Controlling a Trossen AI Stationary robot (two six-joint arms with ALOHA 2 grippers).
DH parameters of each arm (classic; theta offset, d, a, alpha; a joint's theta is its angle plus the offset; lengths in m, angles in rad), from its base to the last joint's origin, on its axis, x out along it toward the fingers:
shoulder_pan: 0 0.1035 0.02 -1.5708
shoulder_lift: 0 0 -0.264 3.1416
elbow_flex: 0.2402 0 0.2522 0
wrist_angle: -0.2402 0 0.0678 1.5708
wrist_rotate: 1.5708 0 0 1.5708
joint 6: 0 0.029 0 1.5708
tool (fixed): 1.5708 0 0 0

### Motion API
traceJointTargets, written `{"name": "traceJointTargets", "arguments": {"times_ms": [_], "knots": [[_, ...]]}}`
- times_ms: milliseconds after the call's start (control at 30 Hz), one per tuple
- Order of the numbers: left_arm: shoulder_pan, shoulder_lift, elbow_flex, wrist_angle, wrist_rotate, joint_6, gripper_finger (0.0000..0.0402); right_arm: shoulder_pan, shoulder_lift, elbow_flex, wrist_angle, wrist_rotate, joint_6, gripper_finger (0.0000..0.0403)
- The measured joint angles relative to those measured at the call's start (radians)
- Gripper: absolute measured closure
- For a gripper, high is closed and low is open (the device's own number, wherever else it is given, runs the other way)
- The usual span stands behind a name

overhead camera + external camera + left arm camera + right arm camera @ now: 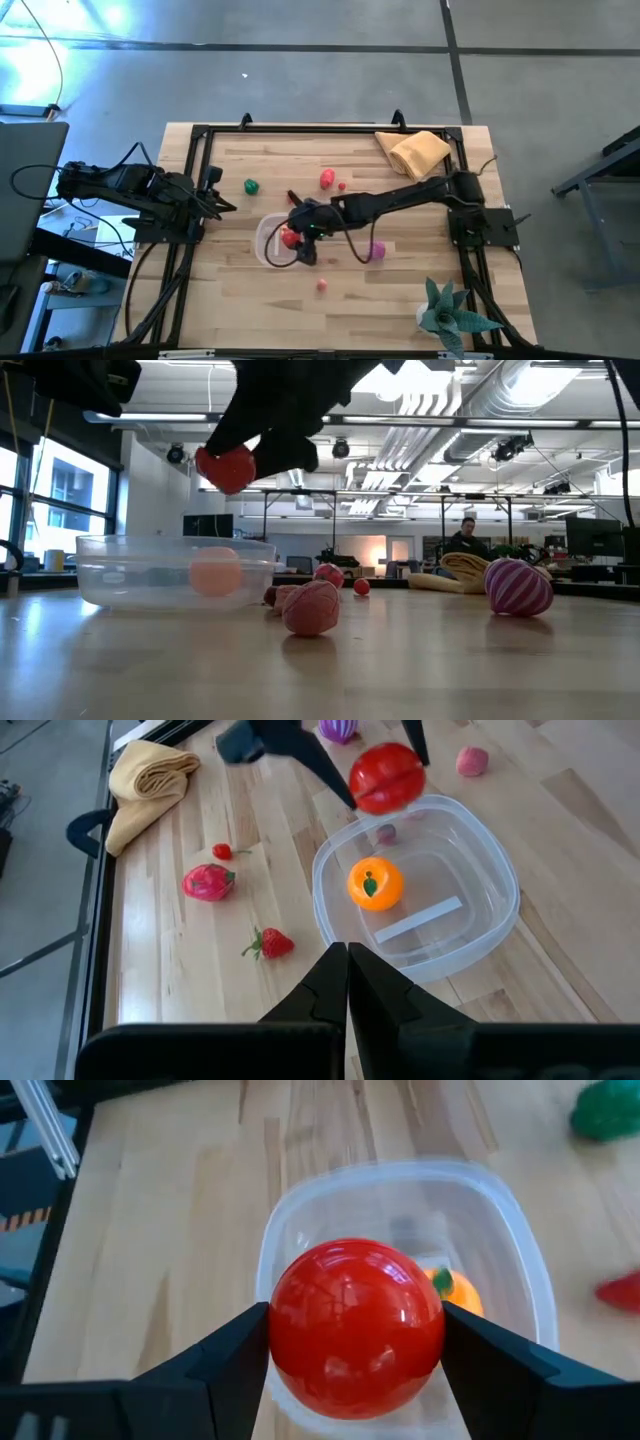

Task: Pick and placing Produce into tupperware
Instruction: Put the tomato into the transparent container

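Note:
A clear tupperware (262,232) stands on the table left of centre with an orange fruit (375,883) lying on its floor. My right gripper (357,1342) hangs over the tupperware's rim (300,1210), holding a round, shiny red fruit (357,1325), which the low view shows above the container (226,467). My left gripper (347,982) is shut and holds nothing. It waits near the table's left edge (225,205), pointing toward the tupperware. My right gripper pinches the red fruit by two opposite sides (280,1330) between its two fingers (225,1355). The fingers slant downward, coming from the table's right side. The fruit is lifted clear, hanging above the tupperware's rim.
Loose produce lies around: a green piece (251,186), a pink-red one (327,178), a small red one (342,186), a strawberry (272,943), a purple striped one (377,250), a pink one (322,285). A tan cloth (418,152) lies back right and a teal plant (450,310) stands front right.

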Motion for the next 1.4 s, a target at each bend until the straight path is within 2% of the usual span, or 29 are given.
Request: {"name": "traceJointTargets", "arguments": {"times_ms": [533,1033,1400], "knots": [[0.000,0.000,0.000,0.000,0.000,0.000,0.0399,-0.008,0.273,0.293,-0.249,-0.008,-0.086,0.0156],[0.000,0.000,0.000,0.000,0.000,0.000,0.0399,-0.012,0.302,0.304,-0.298,-0.012,-0.109,0.0154],[0.000,0.000,0.000,0.000,0.000,0.000,0.0399,-0.012,0.302,0.304,-0.336,-0.007,-0.124,0.0120]]}}
